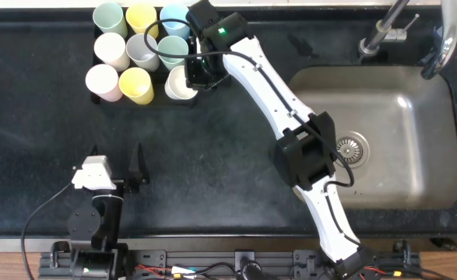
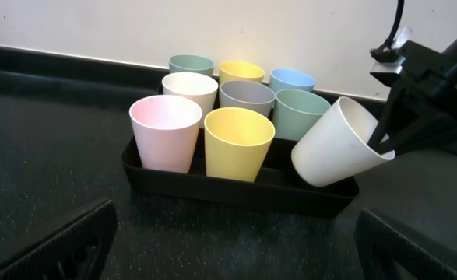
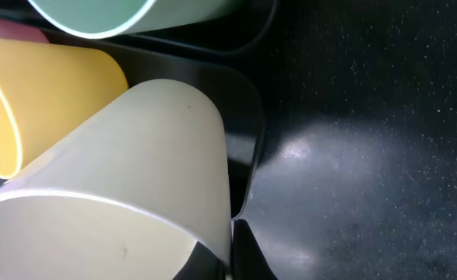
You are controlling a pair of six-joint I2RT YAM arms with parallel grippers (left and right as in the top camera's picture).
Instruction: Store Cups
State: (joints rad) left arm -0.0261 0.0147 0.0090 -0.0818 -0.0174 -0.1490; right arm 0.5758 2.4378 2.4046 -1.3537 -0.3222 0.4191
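A black tray (image 1: 152, 104) at the back left of the dark counter holds several pastel cups standing upright, among them a pink cup (image 2: 166, 132) and a yellow cup (image 2: 238, 143) in its front row. My right gripper (image 1: 199, 71) reaches across to the tray's front right corner and is shut on the rim of a white cup (image 1: 180, 82). The white cup (image 2: 339, 143) is tilted, its base down in the tray (image 2: 236, 190) and its mouth leaning outwards. The white cup (image 3: 135, 179) is apart from the yellow cup (image 3: 41, 93). My left gripper (image 1: 117, 155) is open over bare counter, nearer than the tray.
A steel sink (image 1: 384, 132) with a faucet (image 1: 388, 27) takes up the right side. Dark countertop (image 1: 49, 132) lies free to the left and in front of the tray. A wall runs just behind the tray.
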